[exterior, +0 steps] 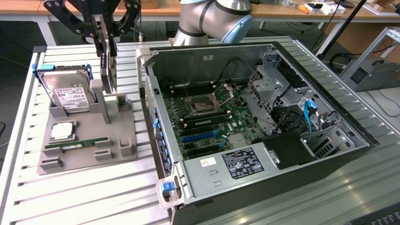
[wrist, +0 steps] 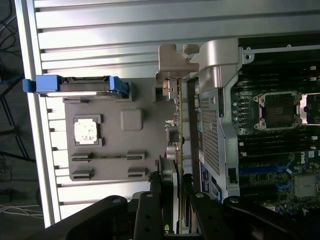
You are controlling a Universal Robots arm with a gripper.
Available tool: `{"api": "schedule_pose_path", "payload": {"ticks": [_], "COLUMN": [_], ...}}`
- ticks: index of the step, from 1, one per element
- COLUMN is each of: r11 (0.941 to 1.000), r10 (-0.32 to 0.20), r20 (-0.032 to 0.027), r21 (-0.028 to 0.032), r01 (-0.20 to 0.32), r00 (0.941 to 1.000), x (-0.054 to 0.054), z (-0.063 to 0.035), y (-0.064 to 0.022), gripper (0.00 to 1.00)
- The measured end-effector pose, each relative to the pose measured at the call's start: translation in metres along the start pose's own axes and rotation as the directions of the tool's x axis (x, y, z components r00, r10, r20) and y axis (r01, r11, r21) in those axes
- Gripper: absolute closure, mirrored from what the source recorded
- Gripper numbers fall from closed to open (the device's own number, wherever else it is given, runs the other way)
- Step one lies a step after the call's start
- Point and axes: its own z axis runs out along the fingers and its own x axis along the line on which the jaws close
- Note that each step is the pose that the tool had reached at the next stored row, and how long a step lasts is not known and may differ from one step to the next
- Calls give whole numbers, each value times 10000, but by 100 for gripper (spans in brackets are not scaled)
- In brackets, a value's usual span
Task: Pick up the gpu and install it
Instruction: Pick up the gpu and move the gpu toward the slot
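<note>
**GPU Clamped Upright Over the Parts Fixture**

The gripper (exterior: 105, 40) sits in the upper left of the exterior view. Its two black fingers press against opposite faces of the gpu (exterior: 108, 70), pinching it. The card hangs vertical, edge-on to the camera, with its lower end in the air above the gray parts fixture (exterior: 87, 161). It is clear of the slot there.

In the wrist view the gpu (wrist: 176, 125) runs out from between the fingers (wrist: 152, 210), with its silver end bracket (wrist: 175, 60) at the far end.

On the fixture, at the left of the exterior view, a hard drive (exterior: 67, 93) with blue rails leans upright. A memory stick (exterior: 75, 144) stands on its long edge below it. The open computer case (exterior: 293, 183) occupies the centre and right, just beside the fixture, with its motherboard (exterior: 206, 124) exposed.
</note>
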Motion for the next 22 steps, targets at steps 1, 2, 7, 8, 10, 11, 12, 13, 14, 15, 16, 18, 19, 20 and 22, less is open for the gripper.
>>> {"api": "schedule_pose_path", "payload": {"ticks": [1, 2, 7, 8, 10, 11, 12, 13, 14, 15, 16, 18, 19, 20, 22], "r11": [10000, 10000, 10000, 10000, 10000, 10000, 10000, 10000, 10000, 10000, 10000, 10000, 10000, 10000, 10000], "r10": [0, 0, 0, 0, 0, 0, 0, 0, 0, 0, 0, 0, 0, 0, 0], "r20": [1, 0, 0, 1, 0, 0, 0, 0, 0, 1, 0, 1, 0, 0, 0], "r21": [0, 0, 0, -1, 0, 0, 0, -1, 0, -1, 0, -1, 0, -1, -1], "r01": [0, 0, 0, 0, 0, 0, 0, 0, 0, 0, 0, 0, 0, 0, 0], "r00": [10000, 10000, 10000, 10000, 10000, 10000, 10000, 10000, 10000, 10000, 10000, 10000, 10000, 10000, 10000], "x": [0, 0, -1, -1, -1, -1, -2, -2, -2, -2, -2, -2, -2, -2, -3], "z": [-6, -10, -31, -35, -45, -49, -53, -56, -60, -63, -66, -74, -77, -80, -86], "y": [0, 0, 0, -1, -1, -1, -1, -1, -1, -1, -1, -1, -1, -1, -1], "gripper": [73, 73, 73, 73, 73, 73, 73, 73, 73, 73, 73, 73, 73, 73, 73]}}
